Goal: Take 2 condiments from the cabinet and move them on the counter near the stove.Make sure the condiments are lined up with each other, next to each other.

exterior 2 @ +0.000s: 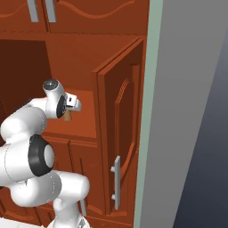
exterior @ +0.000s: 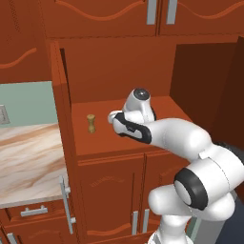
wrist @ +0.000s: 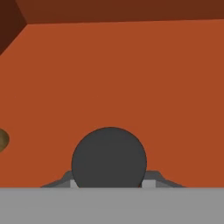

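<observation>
Inside the open cabinet (exterior: 119, 71), a condiment with a tan wooden top (exterior: 91, 123) stands upright on the shelf, left of my hand; its edge shows in the hand view (wrist: 2, 140). My gripper (wrist: 109, 181) reaches into the cabinet and is shut on the second condiment, whose round black cap (wrist: 109, 159) sits between the fingers (wrist: 66, 178). From the right base view, a bit of that bottle's brown body (exterior 2: 67, 116) shows under the gripper (exterior 2: 71, 109). From the left, the gripper (exterior: 112, 117) is mostly hidden by the wrist. The stove is out of view.
The counter (exterior: 28, 157) lies left of the cabinet, with drawer fronts below it. The left cabinet door (exterior: 61, 143) stands open edge-on. The right door (exterior 2: 120, 133) swings out beside a grey wall (exterior 2: 187, 111). Closed cabinet doors sit above and below the shelf.
</observation>
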